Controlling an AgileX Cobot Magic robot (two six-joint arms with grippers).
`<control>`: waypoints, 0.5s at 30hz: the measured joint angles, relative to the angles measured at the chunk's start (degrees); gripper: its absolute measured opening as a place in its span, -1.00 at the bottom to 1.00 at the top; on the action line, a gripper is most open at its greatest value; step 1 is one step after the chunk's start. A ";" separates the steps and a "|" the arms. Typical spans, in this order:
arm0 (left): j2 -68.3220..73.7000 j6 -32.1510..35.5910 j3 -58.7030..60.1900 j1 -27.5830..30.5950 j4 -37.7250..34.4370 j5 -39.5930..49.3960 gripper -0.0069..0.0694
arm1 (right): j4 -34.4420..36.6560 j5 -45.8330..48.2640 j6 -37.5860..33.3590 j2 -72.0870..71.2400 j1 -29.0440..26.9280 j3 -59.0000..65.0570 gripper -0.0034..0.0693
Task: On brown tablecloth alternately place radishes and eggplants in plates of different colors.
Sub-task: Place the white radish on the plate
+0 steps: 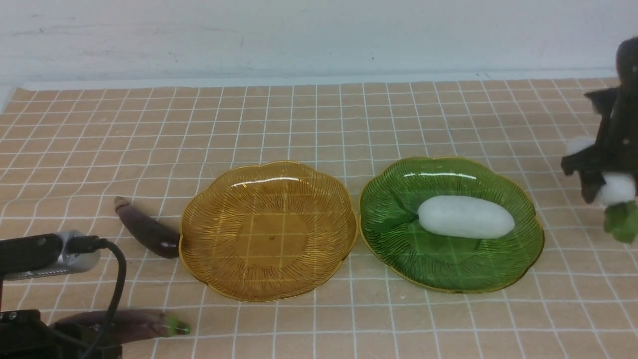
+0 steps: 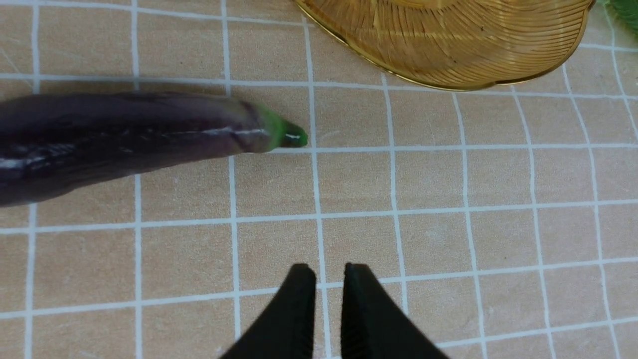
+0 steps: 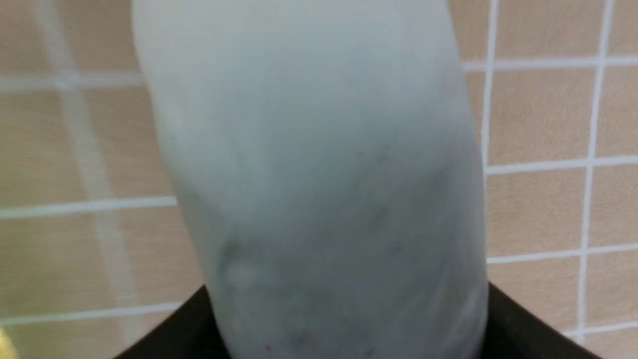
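On the brown tablecloth [image 1: 319,124] the amber plate [image 1: 209,234] is empty and the green plate [image 1: 518,249] holds one white radish [image 1: 466,217]. At the far right my right gripper [image 1: 610,187] is shut on a second radish [image 1: 619,188], whose green leaves hang at the lower end; in the right wrist view this radish [image 3: 319,174] fills the space between the black fingers [image 3: 518,324]. One eggplant [image 1: 147,232] lies against the amber plate's left rim. Another eggplant [image 1: 124,324] [image 2: 124,139] lies at the near left, beside my left gripper [image 2: 329,271], which is shut and holds nothing.
The left wrist camera [image 1: 50,254] and its cable stand over the near-left corner. A white wall [image 1: 319,35] closes off the far edge of the cloth. The amber plate's rim [image 2: 448,85] shows beyond the near eggplant.
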 joint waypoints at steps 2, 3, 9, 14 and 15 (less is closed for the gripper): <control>0.00 0.00 0.00 0.00 0.00 0.00 -0.63 | 1.91 0.09 0.00 -1.23 0.00 -0.08 0.42; 0.00 -0.05 0.00 0.00 0.00 0.00 -0.63 | 9.54 0.27 -1.19 -5.55 0.19 0.84 0.42; 0.00 -3.30 0.00 0.00 0.02 0.00 -0.56 | 24.91 0.95 -11.05 -16.73 7.81 10.98 0.42; 0.00 -3.76 0.00 0.00 0.52 -0.06 -0.41 | 19.79 -2.14 -15.43 -15.84 17.68 16.00 0.42; 0.00 -4.10 0.00 0.00 0.52 -0.11 -0.38 | 17.31 -3.15 -15.43 -15.08 19.13 16.26 0.42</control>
